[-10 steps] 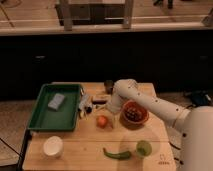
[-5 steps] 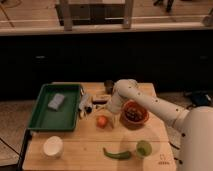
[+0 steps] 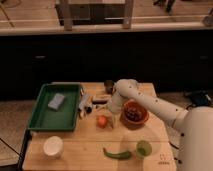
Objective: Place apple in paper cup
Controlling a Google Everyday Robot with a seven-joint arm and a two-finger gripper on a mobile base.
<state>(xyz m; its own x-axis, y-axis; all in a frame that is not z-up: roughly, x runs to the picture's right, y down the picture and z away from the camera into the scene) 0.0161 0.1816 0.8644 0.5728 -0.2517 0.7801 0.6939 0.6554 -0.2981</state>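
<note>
The apple (image 3: 102,121), small, round and orange-red, lies on the wooden table (image 3: 75,150) near its middle. The white paper cup (image 3: 52,146) stands upright at the table's front left, well apart from the apple. My white arm reaches in from the right, bends above the table and points down. My gripper (image 3: 112,114) hangs just right of the apple and close above the table, beside a red bowl (image 3: 135,114).
A green tray (image 3: 47,120) with a grey-blue sponge (image 3: 56,101) sits at the left. A green pepper (image 3: 117,154) and a small green cup (image 3: 144,148) lie at the front. Small items and a dark can (image 3: 108,85) stand behind the apple.
The arm has stayed still near the apple. The apple and paper cup have not moved.
</note>
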